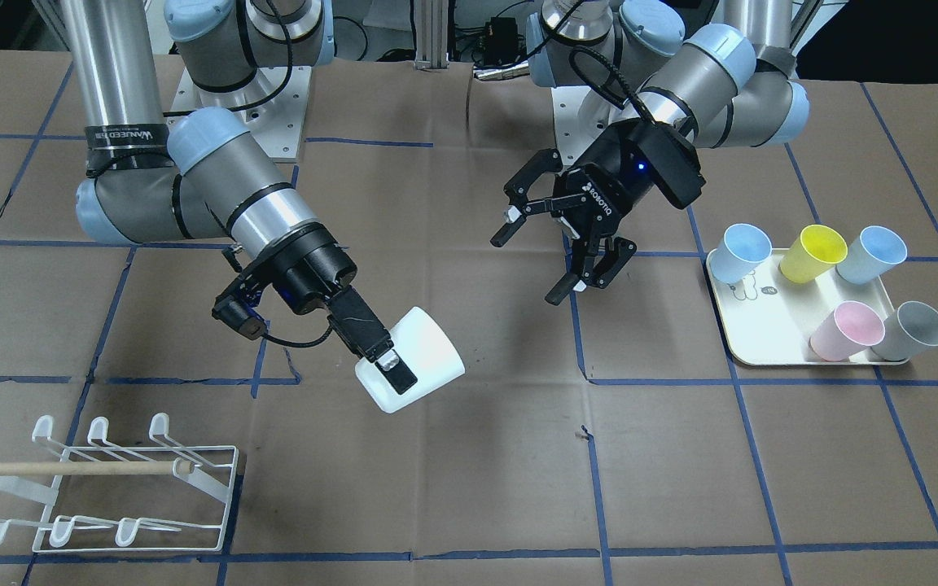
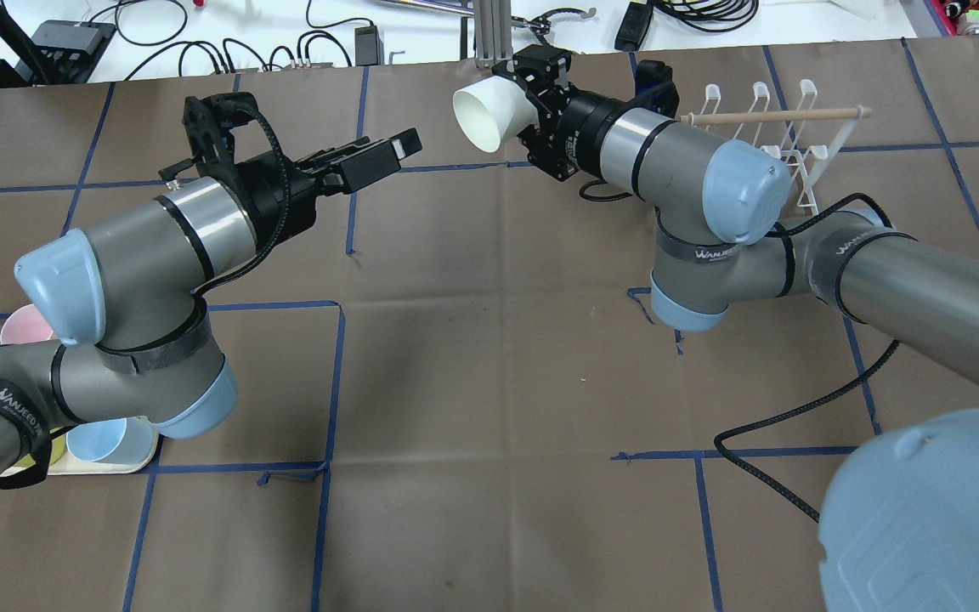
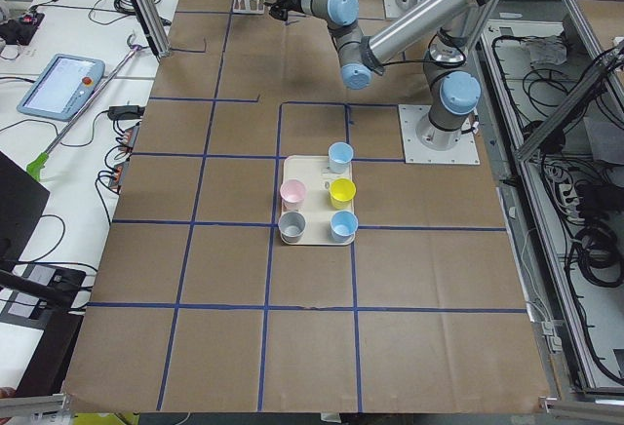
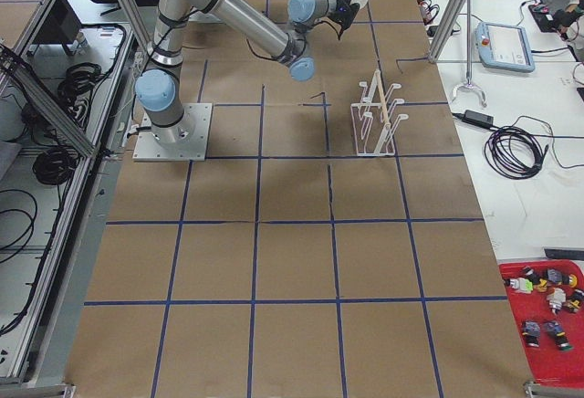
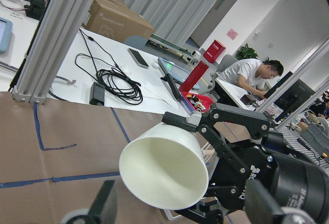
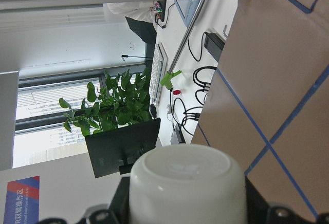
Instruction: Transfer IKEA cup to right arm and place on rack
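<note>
The white IKEA cup (image 1: 424,354) hangs above the table on its side, and my right gripper (image 1: 394,368) is shut on its wall near the base. The cup's mouth (image 2: 483,117) faces my left gripper (image 1: 528,268), which is open and empty, a short gap away. In the left wrist view the cup's open rim (image 5: 164,172) fills the centre, with the right gripper (image 5: 241,175) behind it. The right wrist view shows the cup's base (image 6: 187,188). The white wire rack (image 1: 111,488) with its wooden dowel stands on the table, beyond the right arm's elbow (image 2: 744,191).
A cream tray (image 1: 762,317) on the left arm's side carries several coloured cups: two light blue, a yellow, a pink and a grey one. Blue tape lines cross the brown table cover. A person (image 5: 252,75) sits at a desk beyond the table.
</note>
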